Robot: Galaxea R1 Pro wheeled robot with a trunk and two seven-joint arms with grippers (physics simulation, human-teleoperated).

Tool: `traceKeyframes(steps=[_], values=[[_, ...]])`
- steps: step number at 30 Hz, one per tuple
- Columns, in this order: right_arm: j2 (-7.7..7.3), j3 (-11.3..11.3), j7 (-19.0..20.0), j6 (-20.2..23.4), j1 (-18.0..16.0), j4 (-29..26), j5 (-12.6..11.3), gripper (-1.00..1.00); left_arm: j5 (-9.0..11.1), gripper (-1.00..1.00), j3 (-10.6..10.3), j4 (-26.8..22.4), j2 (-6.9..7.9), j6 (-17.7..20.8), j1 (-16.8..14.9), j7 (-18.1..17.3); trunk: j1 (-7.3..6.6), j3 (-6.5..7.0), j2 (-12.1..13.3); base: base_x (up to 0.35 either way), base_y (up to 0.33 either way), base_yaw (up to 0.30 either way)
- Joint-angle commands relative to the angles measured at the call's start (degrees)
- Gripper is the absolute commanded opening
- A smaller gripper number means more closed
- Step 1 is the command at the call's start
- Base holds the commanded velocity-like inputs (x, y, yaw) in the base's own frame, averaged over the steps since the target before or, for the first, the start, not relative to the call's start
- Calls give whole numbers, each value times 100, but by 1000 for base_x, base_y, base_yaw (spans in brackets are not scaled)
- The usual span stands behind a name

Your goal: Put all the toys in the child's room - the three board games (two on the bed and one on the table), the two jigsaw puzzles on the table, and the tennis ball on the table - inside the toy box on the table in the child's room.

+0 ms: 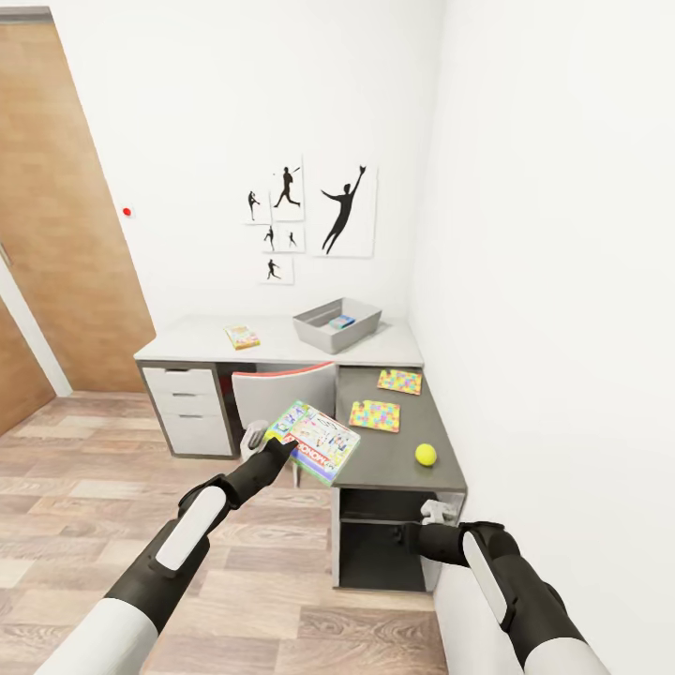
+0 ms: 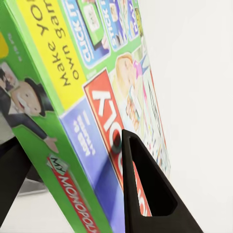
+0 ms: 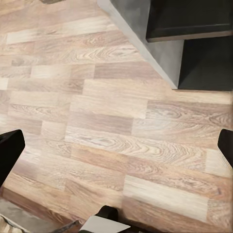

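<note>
Left gripper, at the end of the extended left arm, pinching a Monopoly board game: the box is held tilted in the air, off the near edge of the desk and in front of the chair. In the left wrist view the two black fingers clamp the green box from either face, the printed lid turned toward one finger and the box edge with the Monopoly lettering facing the camera.

Right gripper, low beside the desk's end near the right wall, close to the open shelf under the desk; its fingers stand wide apart at opposite edges of the right wrist view, with nothing between them but wood-plank floor and the dark desk base.

Beyond the left gripper, on the dark wing of the desk: a yellow tennis ball nearest, then two multicoloured jigsaw puzzles, one nearer and one farther, lying flat and apart. Farther still, on the light wing against the back wall, the grey toy box holds a small blue item; a second board game lies flat well to the left of the toy box. Drawers sit beneath that wing. Silhouette posters hang on the wall above; a wooden door stands at far left.
</note>
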Motion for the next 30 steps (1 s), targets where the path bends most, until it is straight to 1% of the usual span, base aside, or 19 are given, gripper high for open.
traceKeyframes(steps=[1,11,30], values=[[-2,1,5,28,-5,-4,-17,100,44,-100,-7,-2,4,12,-6,-7,6,-13,-13,193,-72,0],[0,1,5,28,-5,0,-17,100,44,-100,-7,-32,5,11,0,-7,6,-13,-13,76,-29,0],[-1,2,5,28,-5,0,-17,100,44,-100,-6,-45,5,11,3,-7,6,-13,-13,7,-3,0]])
